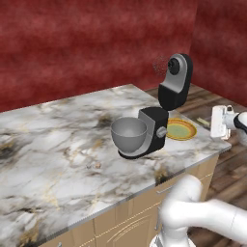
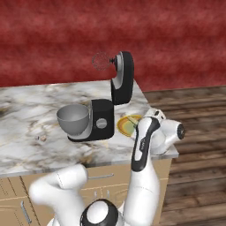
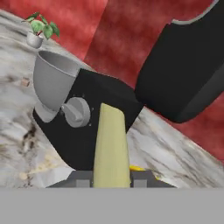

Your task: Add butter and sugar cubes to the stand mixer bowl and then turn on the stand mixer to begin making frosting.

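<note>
**Butter in the grip, bowl ahead of the end effector**

The end effector point(image 3: 112, 179) is closed on a pale yellow stick of butter point(image 3: 111, 144), which stands up between the two finger tips in the hand view. In the left base view the hand hangs off the right end of the table point(image 1: 53, 140), past the yellow-rimmed plate point(image 1: 182, 129).

Butter of this shape is probably light, soft and greasy. A hard squeeze would likely dent it, and it may slide between the pads if the hand tilts. The hold sits low on the stick, at its narrow faces, which seems a sound place to take it.

Directly ahead of the end effector stands the stand mixer point(image 3: 100, 118), its round knob point(image 3: 76, 112) facing the hand and its head point(image 1: 176, 82) tipped up and back. Beyond the mixer's column, on the far side from the end effector, sits the bowl point(image 1: 129, 134), open-topped and apparently empty. Farther still from the end effector, past the bowl, small specks lie on the table; these are probably the sugar cubes point(image 1: 97, 165), though they are too small to tell. They would be stiff, light and fiddly to pinch.
</note>
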Robot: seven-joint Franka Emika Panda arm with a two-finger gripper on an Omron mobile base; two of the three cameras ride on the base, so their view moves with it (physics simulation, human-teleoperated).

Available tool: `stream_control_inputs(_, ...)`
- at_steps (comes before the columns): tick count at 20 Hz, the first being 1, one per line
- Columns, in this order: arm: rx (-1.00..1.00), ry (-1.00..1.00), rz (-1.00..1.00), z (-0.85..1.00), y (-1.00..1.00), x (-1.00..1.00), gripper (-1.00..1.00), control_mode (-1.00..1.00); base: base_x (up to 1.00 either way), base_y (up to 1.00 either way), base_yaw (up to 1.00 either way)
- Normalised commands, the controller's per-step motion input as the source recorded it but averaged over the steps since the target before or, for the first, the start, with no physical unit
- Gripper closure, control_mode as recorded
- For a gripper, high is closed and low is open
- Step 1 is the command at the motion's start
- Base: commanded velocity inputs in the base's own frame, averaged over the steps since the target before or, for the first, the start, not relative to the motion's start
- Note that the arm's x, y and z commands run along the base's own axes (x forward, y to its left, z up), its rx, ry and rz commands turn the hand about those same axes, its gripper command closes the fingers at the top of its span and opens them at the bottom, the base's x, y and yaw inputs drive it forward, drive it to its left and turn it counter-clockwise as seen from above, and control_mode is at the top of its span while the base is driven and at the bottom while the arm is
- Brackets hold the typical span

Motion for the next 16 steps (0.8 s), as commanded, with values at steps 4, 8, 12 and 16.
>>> stream_control_inputs(4,-0.13,-0.2,0.0,0.65,0.02,-0.69,1.0,-1.0,0.0,0.0,0.0)
stream_control_inputs(8,-0.16,-0.21,0.11,0.53,0.12,-0.36,1.0,-1.0,0.0,0.0,0.0)
stream_control_inputs(12,-0.15,-0.17,0.27,0.24,0.04,-0.24,1.0,-1.0,0.0,0.0,0.0)
stream_control_inputs(16,-0.17,-0.11,0.35,0.06,0.02,-0.15,1.0,-1.0,0.0,0.0,0.0)
